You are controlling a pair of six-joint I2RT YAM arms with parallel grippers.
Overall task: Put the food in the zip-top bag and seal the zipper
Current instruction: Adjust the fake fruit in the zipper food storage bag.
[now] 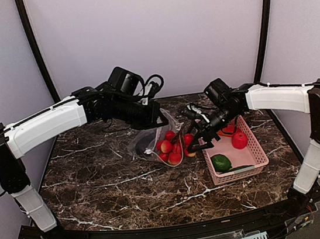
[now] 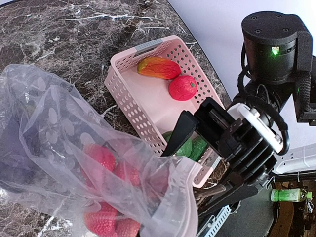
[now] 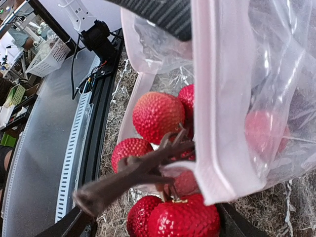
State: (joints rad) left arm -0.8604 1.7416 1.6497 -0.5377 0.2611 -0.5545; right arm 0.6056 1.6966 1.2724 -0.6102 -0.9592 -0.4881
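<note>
I take the pink basket [image 1: 257,152] as my reference. The zip-top bag [image 1: 146,138] lies on the marble table [image 1: 97,181] just to the basket's left, with its mouth turned toward the basket. A cluster of red lychees [image 1: 169,145] sits in that mouth, some in the open and some showing through the dotted film.

The right gripper [image 1: 192,132] is between the basket and the bag, right at the mouth. Its jaws are spread wide, and in the right wrist view the lychees [image 3: 157,116] lie in the gap between them. The zipper [image 3: 217,98] crosses that view as a pale pink band, unsealed, with its two sides apart.

The left gripper [image 1: 153,120] is on the far side of the bag from the basket, up against the bag's upper edge. Its fingers are closed.

Inside the basket are an orange-red oval [image 2: 159,67] touching a red round fruit [image 2: 182,87] at one end, and green pieces [image 2: 185,146] at the other.
</note>
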